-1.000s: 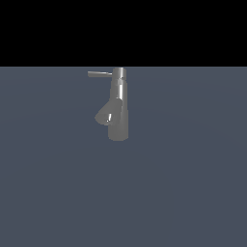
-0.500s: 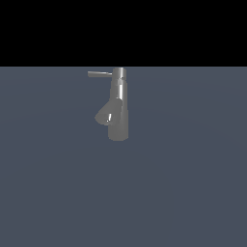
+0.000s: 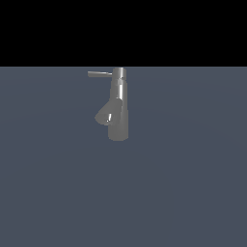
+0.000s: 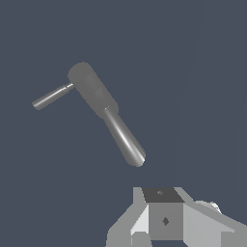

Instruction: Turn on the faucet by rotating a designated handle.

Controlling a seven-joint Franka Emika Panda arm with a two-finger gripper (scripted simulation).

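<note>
The faucet (image 3: 118, 106) is a grey metallic upright cylinder standing on the flat grey-blue floor in the exterior view. Its short angled spout (image 3: 105, 115) points down toward the exterior view's left. The handle (image 3: 99, 74), a thin straight rod, sticks out sideways from the top, also toward the exterior view's left. The wrist view looks down on the faucet (image 4: 92, 89), its handle (image 4: 52, 96) and its spout (image 4: 125, 140). My gripper (image 4: 163, 217) shows only as grey and white parts at the edge of that view. It is apart from the faucet and touches nothing. It is out of the exterior view.
A flat grey-blue floor (image 3: 183, 193) spreads around the faucet on all sides. A black band fills the top of the exterior view.
</note>
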